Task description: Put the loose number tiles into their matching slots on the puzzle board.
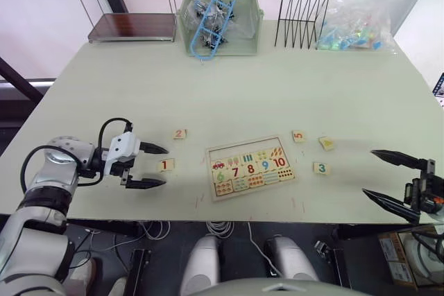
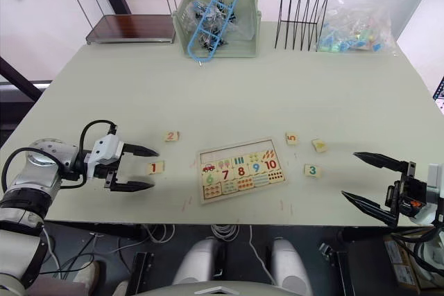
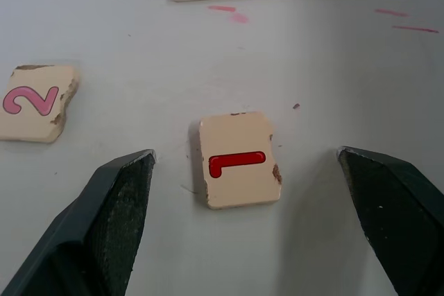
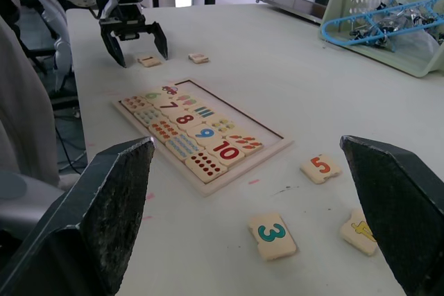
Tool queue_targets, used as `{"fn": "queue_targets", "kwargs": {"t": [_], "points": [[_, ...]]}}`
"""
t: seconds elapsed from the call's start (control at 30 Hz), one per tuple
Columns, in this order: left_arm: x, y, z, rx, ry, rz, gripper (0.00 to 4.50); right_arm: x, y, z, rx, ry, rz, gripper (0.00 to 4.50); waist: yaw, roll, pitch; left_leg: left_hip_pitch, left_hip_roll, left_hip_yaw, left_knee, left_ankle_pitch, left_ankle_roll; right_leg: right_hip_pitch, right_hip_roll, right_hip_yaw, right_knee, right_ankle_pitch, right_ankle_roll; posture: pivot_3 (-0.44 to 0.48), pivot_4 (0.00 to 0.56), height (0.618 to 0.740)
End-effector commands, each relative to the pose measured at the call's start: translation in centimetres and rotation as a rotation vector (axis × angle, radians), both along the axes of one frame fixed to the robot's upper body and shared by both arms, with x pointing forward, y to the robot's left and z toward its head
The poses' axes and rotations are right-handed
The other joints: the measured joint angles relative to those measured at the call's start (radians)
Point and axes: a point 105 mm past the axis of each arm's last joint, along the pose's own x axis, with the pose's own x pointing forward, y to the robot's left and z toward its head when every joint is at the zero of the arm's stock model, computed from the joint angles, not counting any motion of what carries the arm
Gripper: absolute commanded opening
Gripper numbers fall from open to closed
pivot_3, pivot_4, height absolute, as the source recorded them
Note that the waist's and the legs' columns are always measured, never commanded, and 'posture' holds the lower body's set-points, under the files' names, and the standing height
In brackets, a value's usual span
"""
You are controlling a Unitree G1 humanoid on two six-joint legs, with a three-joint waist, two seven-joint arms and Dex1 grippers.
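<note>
Hovering low over the table (image 1: 277, 88), left gripper (image 1: 154, 166) is sitting fingers spread around the red "1" tile (image 3: 239, 160), not touching. "2" tile (image 1: 180, 134) lying just beyond. Right gripper (image 1: 383, 176) also spread, near "3" (image 1: 320, 168) and "5" (image 1: 298, 136). Puzzle board (image 1: 250, 167) is showing 6–10, top row bare.

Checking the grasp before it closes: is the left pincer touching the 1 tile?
Apart. In the left wrist view, bare table shows between the 1 tile and each finger of the open left pincer.
</note>
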Motion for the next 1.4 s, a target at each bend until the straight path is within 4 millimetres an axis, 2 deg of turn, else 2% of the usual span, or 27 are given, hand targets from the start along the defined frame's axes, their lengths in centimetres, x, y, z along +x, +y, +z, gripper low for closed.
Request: {"fn": "queue_targets", "kwargs": {"t": [0.03,0.13,0.3,0.33,0.53,0.67,0.9,1.07,1.2,1.4], "points": [[-0.1,0.3,0.1,0.004,0.018,-0.009,4.45,-0.2,-0.2,1.1,-0.002,-0.043,-0.001,4.5,0.0,0.0,0.0,0.0,0.0,0.0,0.0,0.0,0.0,0.0,0.0,0.0,0.0,0.0,0.0,0.0,0.15,0.74],[0.1,0.2,0.0,-0.001,0.022,-0.003,3.66,-0.1,-0.2,1.0,-0.003,-0.042,-0.001,4.5,0.001,0.0,0.0,0.0,0.0,0.0,0.0,0.0,0.0,0.0,0.0,0.0,0.0,0.0,0.0,0.0,0.15,0.74],[0.1,0.1,-0.2,0.001,0.033,-0.004,1.2,0.0,-0.2,1.0,-0.002,-0.042,0.001,4.5,0.001,0.0,0.0,0.0,0.0,0.0,0.0,0.0,0.0,0.0,0.0,0.0,0.0,0.0,0.0,0.0,0.15,0.74],[0.0,0.1,-0.2,0.006,0.034,-0.008,0.88,0.0,-0.2,1.0,-0.002,-0.042,0.001,4.5,0.001,0.0,0.0,0.0,0.0,0.0,0.0,0.0,0.0,0.0,0.0,0.0,0.0,0.0,0.0,0.0,0.15,0.74],[0.0,-0.2,0.5,-0.005,0.024,-0.024,0.89,-0.1,-0.4,0.7,-0.001,-0.04,-0.005,4.5,0.001,0.0,0.0,0.0,0.0,0.0,0.0,0.0,0.0,0.0,0.0,0.0,0.0,0.0,0.0,0.0,0.15,0.74],[0.5,-0.9,2.1,-0.035,0.003,-0.032,0.89,-0.4,-0.6,0.6,-0.001,-0.039,-0.016,4.5,0.002,0.0,0.0,0.0,0.0,0.0,0.0,0.0,0.0,0.0,0.0,0.0,0.0,0.0,0.0,0.0,0.15,0.74],[0.3,-3.8,6.0,-0.08,0.014,-0.085,0.89,-0.9,-1.0,0.3,0.003,-0.035,-0.043,4.5,0.002,-0.001,0.0,-0.001,0.0,0.0,0.0,0.0,0.0,0.0,0.0,0.0,0.0,0.0,0.0,0.0,0.15,0.74],[0.6,-5.7,7.1,-0.051,0.022,-0.062,0.89,-0.8,-1.0,0.1,0.007,-0.035,-0.049,4.5,0.0,0.0,0.0,0.0,0.0,0.0,0.0,0.0,0.0,0.0,0.001,0.0,0.0,0.0,0.0,0.0,0.15,0.74],[0.8,-8.6,8.8,-0.04,0.005,-0.059,0.89,-0.5,-1.0,-0.1,0.015,-0.04,-0.052,4.5,0.002,-0.001,0.0,-0.001,0.0,-0.001,0.001,0.0,0.0,0.0,0.001,0.0,0.0,0.0,0.0,0.0,0.15,0.74],[1.0,-11.0,9.6,0.014,-0.007,-0.037,0.89,-0.5,-1.1,-0.3,0.02,-0.05,-0.06,4.5,0.002,-0.001,0.0,-0.001,-0.001,-0.002,0.001,0.0,0.0,0.001,0.001,0.0,0.0,0.0,0.001,0.0,0.15,0.74]]}}
